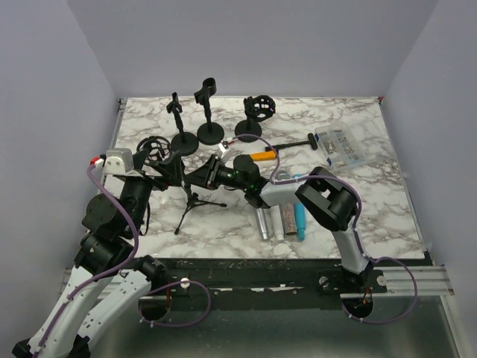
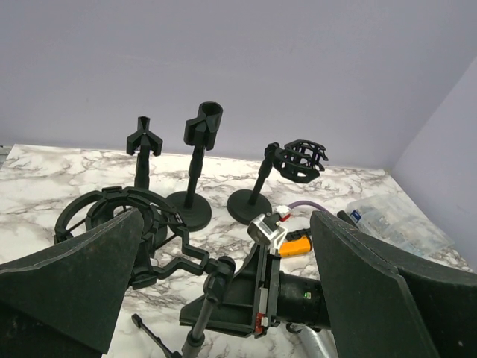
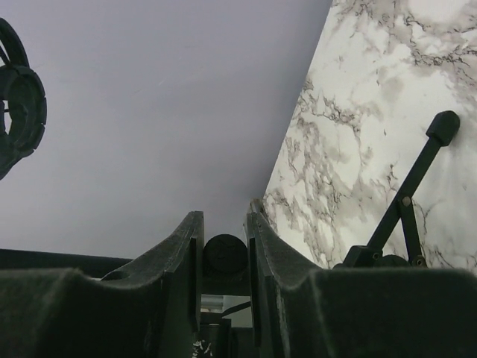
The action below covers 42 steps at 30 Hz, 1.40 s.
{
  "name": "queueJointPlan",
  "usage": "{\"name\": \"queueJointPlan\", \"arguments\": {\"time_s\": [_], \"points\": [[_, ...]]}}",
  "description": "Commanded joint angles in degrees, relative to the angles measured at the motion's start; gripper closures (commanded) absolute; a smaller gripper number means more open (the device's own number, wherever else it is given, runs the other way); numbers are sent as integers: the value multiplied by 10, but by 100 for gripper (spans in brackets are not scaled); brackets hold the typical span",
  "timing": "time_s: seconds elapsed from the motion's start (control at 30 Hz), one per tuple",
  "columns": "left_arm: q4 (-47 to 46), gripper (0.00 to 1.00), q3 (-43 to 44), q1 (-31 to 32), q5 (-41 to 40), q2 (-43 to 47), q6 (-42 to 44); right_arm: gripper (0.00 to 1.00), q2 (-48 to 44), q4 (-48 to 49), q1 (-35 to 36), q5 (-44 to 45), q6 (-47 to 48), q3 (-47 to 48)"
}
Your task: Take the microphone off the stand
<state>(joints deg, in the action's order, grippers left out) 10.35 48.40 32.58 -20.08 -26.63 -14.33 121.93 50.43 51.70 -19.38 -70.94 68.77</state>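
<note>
A black tripod stand (image 1: pixel 195 203) stands at mid-left of the marble table, with a round shock mount (image 1: pixel 153 149) on its arm. I see no microphone in the mount (image 2: pixel 104 218). My right gripper (image 1: pixel 197 179) lies sideways and is shut on the stand's round top joint (image 3: pixel 224 254), seen between its fingers (image 3: pixel 175 261); a tripod leg (image 3: pixel 414 183) shows to the right. In the left wrist view the right gripper (image 2: pixel 212 294) holds the joint (image 2: pixel 218 270). My left gripper (image 2: pixel 223 306) is open wide, its fingers (image 2: pixel 71 283) well above the stand, touching nothing.
Three round-based desk stands (image 1: pixel 209 112) stand at the back. An orange microphone (image 1: pixel 261 156) lies behind the right arm. Silver, brown and teal microphones (image 1: pixel 287 220) lie near the front. A plastic bag (image 1: pixel 339 145) and a black rod (image 1: pixel 294 144) lie at the back right.
</note>
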Motion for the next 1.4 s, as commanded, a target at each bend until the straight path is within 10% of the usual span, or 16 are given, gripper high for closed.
{"name": "queueJointPlan", "arguments": {"time_s": [0.0,0.27,0.67,1.37], "points": [[-12,2,-3,-1,-1,-1,-1,99,60,-72,-1,-19,73,-7],[-11,2,-2,-2,1,8,-1,93,36,-169,-4,-2,111,8],[-50,1,-32,-8,-13,0,19,18,-71,-501,-4,101,183,121],[-25,1,-10,-11,-14,-23,32,7,-99,-654,0,145,71,211]]}}
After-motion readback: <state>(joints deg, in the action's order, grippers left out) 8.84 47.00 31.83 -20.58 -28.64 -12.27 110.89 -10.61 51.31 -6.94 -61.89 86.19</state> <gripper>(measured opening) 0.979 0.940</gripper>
